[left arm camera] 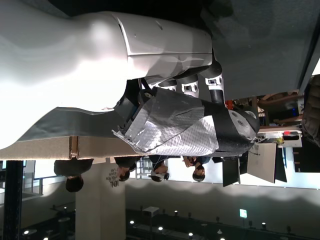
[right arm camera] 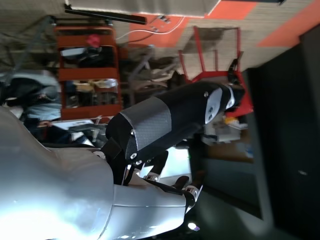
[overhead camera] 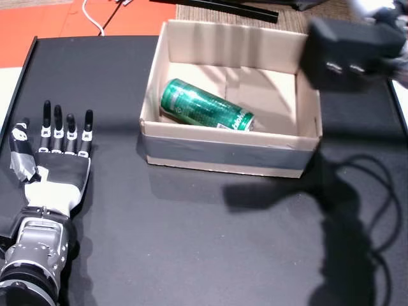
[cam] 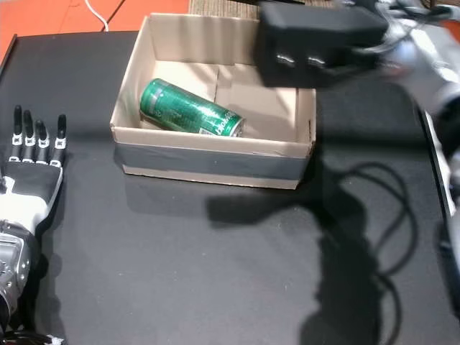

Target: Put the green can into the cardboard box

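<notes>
Since the green can [overhead camera: 206, 106] already lay inside the cardboard box [overhead camera: 229, 155], my left hand [overhead camera: 52, 153] hovered over the table [overhead camera: 191, 242], fingers [overhead camera: 70, 131] spread, empty; my right hand's grip I couldn't tell.

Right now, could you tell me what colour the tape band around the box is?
Grey tape band, clearest in a head view.

Green can [overhead camera: 205, 106] is lying on its side inside the cardboard box [overhead camera: 229, 153], angled, top end pointing toward the box's right front, sitting in the left half near the front wall. Box is sitting open-topped on the black table, grey tape running along its front.
</notes>
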You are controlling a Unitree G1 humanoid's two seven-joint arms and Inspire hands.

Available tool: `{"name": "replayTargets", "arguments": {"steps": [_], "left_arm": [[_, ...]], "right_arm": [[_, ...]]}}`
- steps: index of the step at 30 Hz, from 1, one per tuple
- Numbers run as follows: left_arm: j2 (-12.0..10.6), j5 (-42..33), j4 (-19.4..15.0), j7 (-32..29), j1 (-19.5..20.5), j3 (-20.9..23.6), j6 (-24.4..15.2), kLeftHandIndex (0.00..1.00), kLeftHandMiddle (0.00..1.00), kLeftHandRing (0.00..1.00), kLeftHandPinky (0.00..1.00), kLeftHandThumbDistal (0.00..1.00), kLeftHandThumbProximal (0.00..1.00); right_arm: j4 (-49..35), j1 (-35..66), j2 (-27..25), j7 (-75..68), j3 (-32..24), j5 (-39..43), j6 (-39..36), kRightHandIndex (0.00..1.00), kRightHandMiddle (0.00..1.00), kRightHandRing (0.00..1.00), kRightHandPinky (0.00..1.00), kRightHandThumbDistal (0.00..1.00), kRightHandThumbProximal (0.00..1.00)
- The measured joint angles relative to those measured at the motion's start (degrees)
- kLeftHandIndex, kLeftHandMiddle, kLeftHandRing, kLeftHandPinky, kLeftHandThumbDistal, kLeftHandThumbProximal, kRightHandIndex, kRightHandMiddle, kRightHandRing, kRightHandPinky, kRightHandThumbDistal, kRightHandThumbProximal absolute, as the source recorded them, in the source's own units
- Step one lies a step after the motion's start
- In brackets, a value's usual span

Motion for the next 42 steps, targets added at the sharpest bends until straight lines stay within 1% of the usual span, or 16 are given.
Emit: {"name": "replayTargets", "arguments": {"steps": [3, 6, 11, 12, 13, 18, 22, 24, 28, 31, 33, 35, 37, 39, 41, 42], "left_arm": [[0.29, 0.02, 0.0, 0.54, -0.05, -0.06, 0.1, 0.56, 0.28, 0.38, 0.54, 0.52, 0.7], [0.67, 0.05, -0.01, 0.87, 0.02, -0.15, 0.06, 0.57, 0.31, 0.42, 0.56, 0.51, 0.7], [0.64, 0.04, 0.0, 0.69, 0.31, -0.13, 0.0, 0.58, 0.31, 0.42, 0.55, 0.53, 0.68], [0.64, 0.04, 0.0, 0.51, 0.36, -0.13, 0.03, 0.58, 0.31, 0.41, 0.56, 0.53, 0.68], [0.65, 0.04, 0.0, 0.35, 0.48, -0.15, 0.1, 0.58, 0.3, 0.4, 0.55, 0.55, 0.68], [0.62, 0.05, 0.01, 0.28, 0.69, -0.2, 0.19, 0.55, 0.28, 0.37, 0.52, 0.61, 0.63], [0.63, 0.04, 0.01, 0.28, 0.72, -0.16, 0.21, 0.55, 0.27, 0.36, 0.53, 0.62, 0.62], [0.63, 0.04, 0.01, 0.28, 0.71, -0.19, 0.29, 0.55, 0.28, 0.37, 0.53, 0.58, 0.63], [0.65, 0.07, 0.01, 0.17, 0.7, -0.31, 0.39, 0.57, 0.3, 0.38, 0.54, 0.55, 0.66], [0.67, 0.08, 0.01, 0.14, 0.7, -0.33, 0.4, 0.56, 0.27, 0.36, 0.54, 0.61, 0.62], [0.72, 0.04, 0.01, 0.31, 0.71, -0.15, 0.39, 0.56, 0.28, 0.38, 0.57, 0.63, 0.59], [0.78, 0.04, 0.01, 0.31, 0.73, -0.11, 0.39, 0.56, 0.29, 0.38, 0.55, 0.6, 0.61], [0.85, 0.05, 0.01, 0.35, 0.74, -0.15, 0.39, 0.56, 0.29, 0.39, 0.53, 0.58, 0.62], [0.88, 0.07, 0.01, 0.47, 0.73, -0.21, 0.39, 0.56, 0.29, 0.37, 0.54, 0.57, 0.65], [0.89, 0.09, 0.02, 0.43, 0.74, -0.23, 0.41, 0.55, 0.28, 0.37, 0.55, 0.61, 0.64], [0.97, 0.09, 0.02, 0.34, 0.75, -0.24, 0.48, 0.55, 0.28, 0.37, 0.56, 0.58, 0.64]], "right_arm": [[-11.04, 10.06, -3.87, 1.3, -4.91, 4.22, -3.46, 0.73, 0.81, 0.88, 0.93, 0.99, 0.55], [-21.18, 21.13, -5.66, 3.48, -10.07, 10.83, -5.9, 0.73, 0.83, 0.9, 0.95, 0.9, 0.54], [-31.13, 35.33, -5.0, 6.61, -16.57, 19.48, -8.41, 0.75, 0.83, 0.89, 0.94, 0.87, 0.59], [-32.41, 37.34, -4.65, 7.27, -17.36, 20.59, -8.57, 0.74, 0.83, 0.89, 0.93, 0.89, 0.59], [-33.46, 39.14, -4.19, 8.04, -17.97, 21.72, -8.74, 0.75, 0.84, 0.89, 0.94, 0.83, 0.58], [-35.87, 45.36, -2.43, 10.91, -20.58, 23.53, -10.96, 0.78, 0.85, 0.91, 0.96, 0.74, 0.54], [-35.51, 48.22, -2.27, 15.37, -20.93, 26.47, -12.53, 0.78, 0.85, 0.9, 0.96, 0.81, 0.48], [-35.12, 49.21, -1.99, 17.3, -21.16, 28.41, -12.45, 0.77, 0.84, 0.89, 0.95, 0.87, 0.48], [-37.19, 53.33, 0.43, 18.55, -21.93, 29.04, -10.71, 0.75, 0.83, 0.88, 0.94, 0.86, 0.46], [-40.24, 57.67, 1.94, 19.75, -22.18, 29.65, -10.29, 0.78, 0.86, 0.92, 0.97, 0.81, 0.36], [-41.36, 60.44, 3.45, 20.25, -22.28, 30.04, -10.33, 0.76, 0.85, 0.91, 0.97, 0.82, 0.35], [-41.48, 62.57, 5.62, 20.16, -22.81, 29.64, -10.7, 0.76, 0.85, 0.91, 0.97, 0.89, 0.34], [-41.38, 63.97, 7.69, 19.96, -23.5, 29.59, -10.93, 0.76, 0.84, 0.9, 0.98, 0.9, 0.32], [-40.36, 64.33, 9.5, 19.38, -24.1, 29.15, -12.62, 0.75, 0.84, 0.89, 0.98, 0.9, 0.34], [-39.1, 64.88, 11.57, 18.52, -24.8, 28.36, -14.81, 0.75, 0.84, 0.9, 0.97, 0.88, 0.43], [-37.97, 65.92, 13.47, 17.96, -25.32, 27.58, -16.35, 0.74, 0.83, 0.88, 0.96, 0.89, 0.43]]}}
